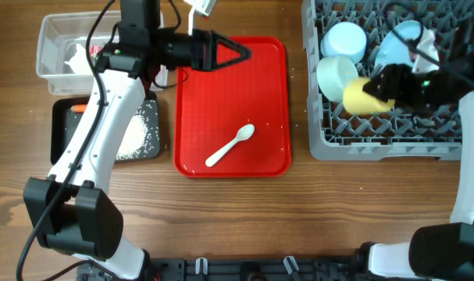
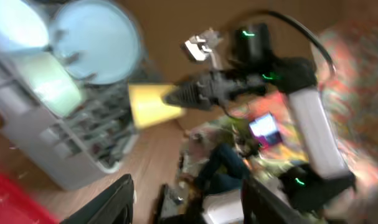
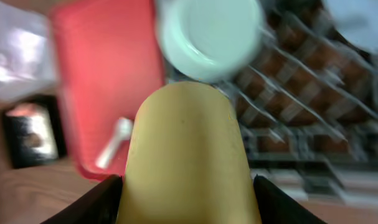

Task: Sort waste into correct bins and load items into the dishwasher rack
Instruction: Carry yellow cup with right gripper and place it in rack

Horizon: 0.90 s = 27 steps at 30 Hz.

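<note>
Overhead view: brown wooden tabletop, motion blur in both wrist views, room beyond the table too smeared to read. Flat red plastic tray at mid-table holds a white plastic spoon, lying diagonally. Clear rectangular plastic tub at the far left corner holds a crumpled white napkin. Shallow black rectangular tray just nearer along the left edge holds loose white rice grains and an orange carrot. Large grey pegged plastic rack at the far right corner holds two pale blue round bowls and a pale blue round plate. Right gripper fingers clamp a small yellow plastic cup over the rack. Left gripper fingers spread, empty, above the red tray's far edge.
</note>
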Available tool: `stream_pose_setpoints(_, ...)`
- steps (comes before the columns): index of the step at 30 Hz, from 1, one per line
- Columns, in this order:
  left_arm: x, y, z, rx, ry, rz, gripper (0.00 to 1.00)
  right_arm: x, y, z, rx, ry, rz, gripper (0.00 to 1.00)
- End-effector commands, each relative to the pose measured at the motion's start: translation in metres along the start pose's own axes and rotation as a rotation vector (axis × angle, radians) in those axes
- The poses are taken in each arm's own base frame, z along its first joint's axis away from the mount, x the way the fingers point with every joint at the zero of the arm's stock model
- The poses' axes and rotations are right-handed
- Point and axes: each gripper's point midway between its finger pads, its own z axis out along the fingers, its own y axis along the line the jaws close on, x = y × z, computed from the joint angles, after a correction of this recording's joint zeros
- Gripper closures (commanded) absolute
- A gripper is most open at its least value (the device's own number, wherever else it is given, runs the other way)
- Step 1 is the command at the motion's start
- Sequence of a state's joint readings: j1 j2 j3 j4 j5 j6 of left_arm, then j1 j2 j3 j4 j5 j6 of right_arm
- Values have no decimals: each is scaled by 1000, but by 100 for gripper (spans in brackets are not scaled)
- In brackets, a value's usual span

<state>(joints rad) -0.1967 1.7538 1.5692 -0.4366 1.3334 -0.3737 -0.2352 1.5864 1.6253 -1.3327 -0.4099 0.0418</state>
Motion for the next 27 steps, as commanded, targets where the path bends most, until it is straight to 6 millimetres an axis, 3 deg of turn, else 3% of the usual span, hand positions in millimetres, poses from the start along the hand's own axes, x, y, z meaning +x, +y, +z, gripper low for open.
stream_pose_setpoints(1, -1, 64, -12, -367, -79, -34, 42, 10, -27, -7, 246, 15, 22, 48)
stream_pose_setpoints(4, 11, 112, -39, -674, -104, -138, 42, 16, -26, -5, 303, 35, -2, 48)
stream_pose_setpoints(5, 20, 134, -59, -841, -110, -177, 43, 16, -22, -3, 325, 32, -9, 48)
stream_pose_setpoints(8, 31, 151, -81, -1003, -106, -212, 43, 17, -16, 1, 374, 30, -26, 48)
stream_pose_setpoints(11, 34, 155, -89, -1056, -103, -221, 43, 17, -13, 11, 395, 53, -40, 48)
stream_pose_setpoints(20, 34, 155, -89, -1056, -102, -222, 41, 14, -28, 61, 415, 185, -36, 48)
stream_pose_setpoints(24, 34, 155, -89, -1056, -102, -223, 41, 17, -24, 78, 393, 233, -65, 47)
stream_pose_setpoints(27, 35, 155, -89, -1056, -102, -223, 41, 18, -21, 85, 393, 246, -78, 39)
